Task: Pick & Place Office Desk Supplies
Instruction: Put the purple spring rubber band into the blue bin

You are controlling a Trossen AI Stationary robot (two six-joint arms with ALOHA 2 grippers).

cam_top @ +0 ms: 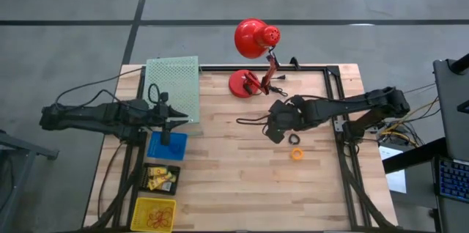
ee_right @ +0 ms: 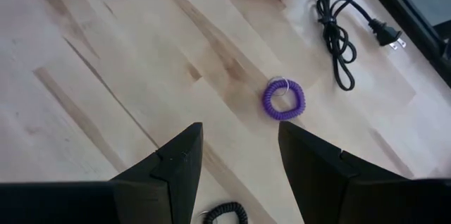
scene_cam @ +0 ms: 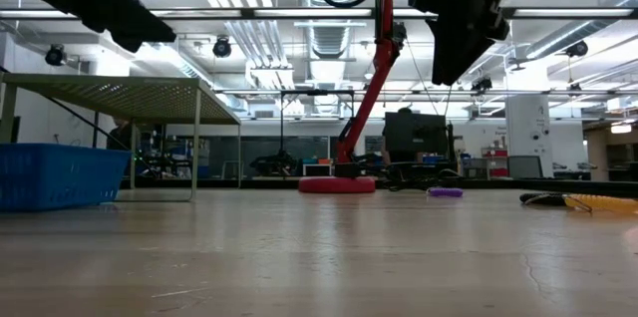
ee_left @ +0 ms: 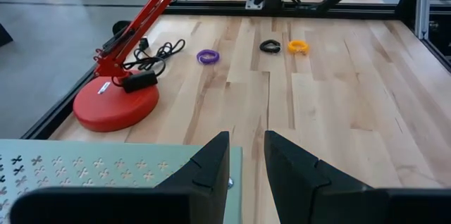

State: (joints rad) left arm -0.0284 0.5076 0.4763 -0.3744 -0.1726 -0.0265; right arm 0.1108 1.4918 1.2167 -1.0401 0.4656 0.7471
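Purple ring (ee_right: 283,99), a coiled springy loop, lies flat on bare wood just ahead of my right fingers (ee_right: 238,160), which are partway open with nothing between them. Black ring (ee_right: 224,214) sits right under those fingers, partly cut off. Orange ring (cam_top: 296,154) is a bit farther toward the bench's near side, apart from the other two, open wood all around it. Lamp cord (ee_right: 340,27) curls near the purple ring, not touching; the lamp's round red base (cam_top: 242,83) stands near the far rail. My left fingers (ee_left: 246,155) hang partway open, holding nothing, over the edge of the green perforated shelf (cam_top: 174,86), beside the blue bin (cam_top: 167,145). Yellow bin (cam_top: 154,213) at the near left corner holds thin bands. Bench (cam_top: 220,182) is pale planks, middle wide open, black rail along the edges.
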